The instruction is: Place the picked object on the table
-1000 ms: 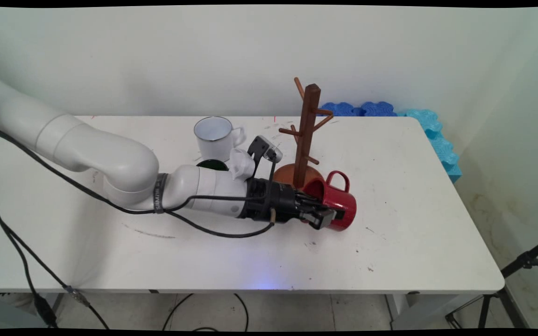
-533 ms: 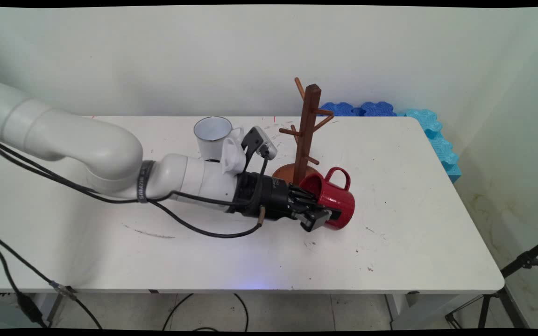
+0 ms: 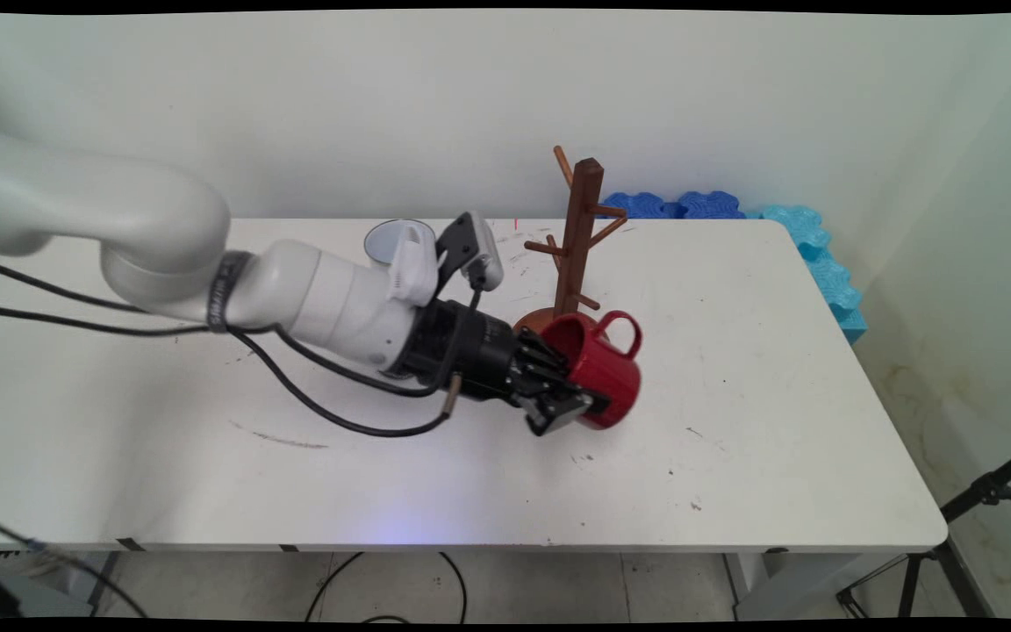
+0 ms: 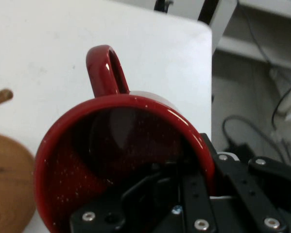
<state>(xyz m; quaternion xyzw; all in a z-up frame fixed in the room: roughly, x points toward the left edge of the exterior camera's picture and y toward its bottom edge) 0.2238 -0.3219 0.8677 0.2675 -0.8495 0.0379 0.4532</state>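
Main view — end effector [image 3: 577, 405] clamped on red mug [image 3: 606, 373]'s rim — now higher, tilted, leftward of before.

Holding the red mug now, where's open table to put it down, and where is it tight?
Open: the right half of the table, beyond the mug tree, and the front strip along the near edge. Tight: around the gripper, where the red mug sits against the tree's base, with the white mug just behind the arm.
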